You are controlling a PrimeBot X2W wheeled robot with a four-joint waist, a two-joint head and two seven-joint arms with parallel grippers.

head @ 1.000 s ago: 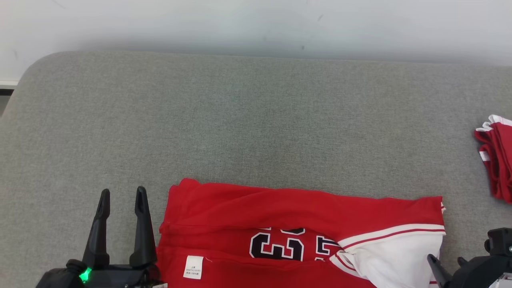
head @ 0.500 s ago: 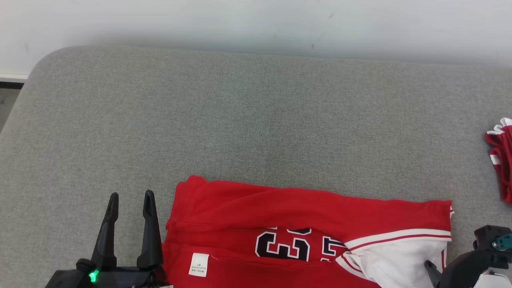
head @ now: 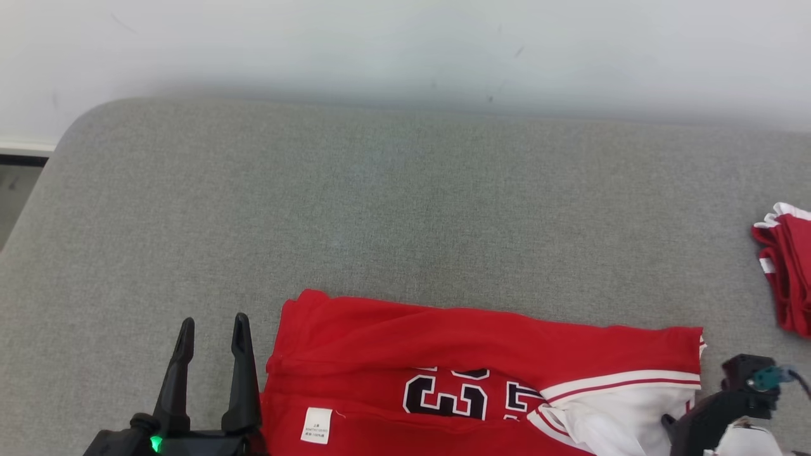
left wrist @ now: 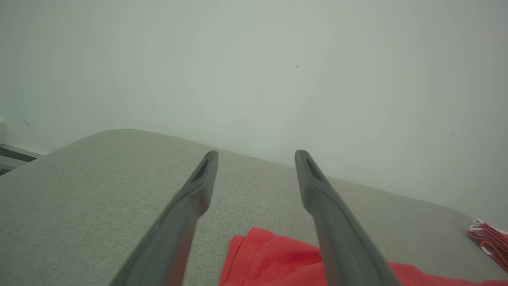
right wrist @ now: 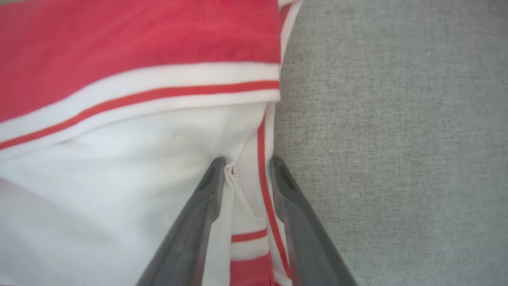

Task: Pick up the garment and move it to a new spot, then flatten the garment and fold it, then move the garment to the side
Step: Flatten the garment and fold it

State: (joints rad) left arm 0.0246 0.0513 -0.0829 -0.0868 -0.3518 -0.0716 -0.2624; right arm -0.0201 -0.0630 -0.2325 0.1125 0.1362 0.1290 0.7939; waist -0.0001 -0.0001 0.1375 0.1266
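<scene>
The red garment [head: 443, 342] with white trim and a black number lies folded on the grey padded surface [head: 405, 202], near its front edge. My left gripper [head: 214, 321] stands open just left of the garment's left edge, nothing between its fingers; it is also open in the left wrist view [left wrist: 256, 155], above the red cloth [left wrist: 270, 258]. My right gripper [right wrist: 248, 161] straddles the white, red-striped hem at the garment's right end [right wrist: 119, 39]. Its jaws are half closed, with the hem bunching slightly between them. Its dark body [head: 716, 411] sits at that same corner.
A second folded red and white cloth pile [head: 785, 266] lies at the far right of the surface, and shows again [left wrist: 488, 238] in the left wrist view. A pale wall [head: 405, 44] runs behind. The surface rounds off at its left corner [head: 70, 133].
The head camera has shifted a little. My right gripper has come in onto the garment's right corner and its jaws have narrowed around the hem. The left gripper stays open beside the garment.
</scene>
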